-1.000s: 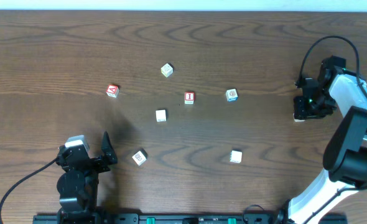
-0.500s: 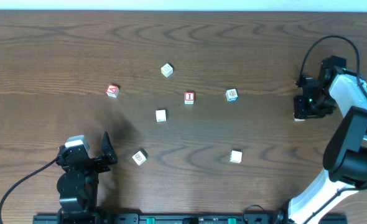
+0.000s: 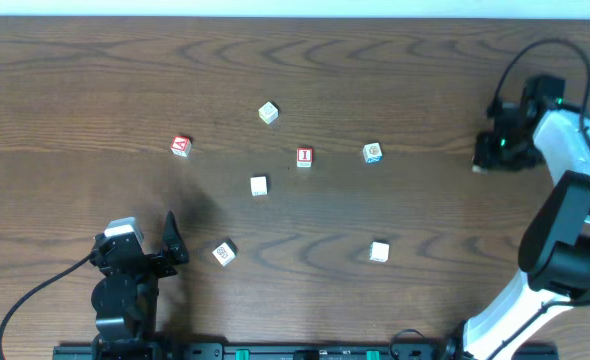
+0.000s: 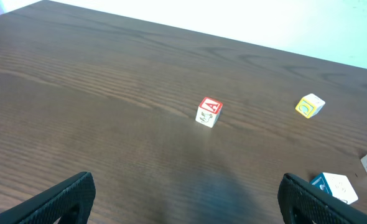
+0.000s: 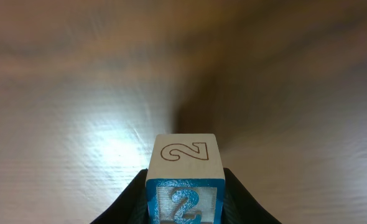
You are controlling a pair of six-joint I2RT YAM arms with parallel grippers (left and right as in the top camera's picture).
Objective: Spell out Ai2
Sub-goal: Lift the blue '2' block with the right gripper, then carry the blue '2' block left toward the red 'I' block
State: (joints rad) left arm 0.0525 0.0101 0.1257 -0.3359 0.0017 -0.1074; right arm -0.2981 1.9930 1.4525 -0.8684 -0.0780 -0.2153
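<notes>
My right gripper [image 3: 497, 152] has shifted toward the far side of the dark wooden table [image 3: 95, 80], clamped on the blue 2 cube [image 5: 185, 180]. My left gripper [image 4: 186, 202] hangs wide apart near the front edge. The A cube [image 3: 180, 147] and I cube [image 3: 304, 156] lie mid-table, well apart.

Dark brown wood-grain table [image 3: 75, 80], bright cubes!
Blue-and-cream 2 cube [image 5: 185, 186], red-topped A cube [image 3: 180, 146], white I cube [image 3: 304, 156] lettered red.
</notes>
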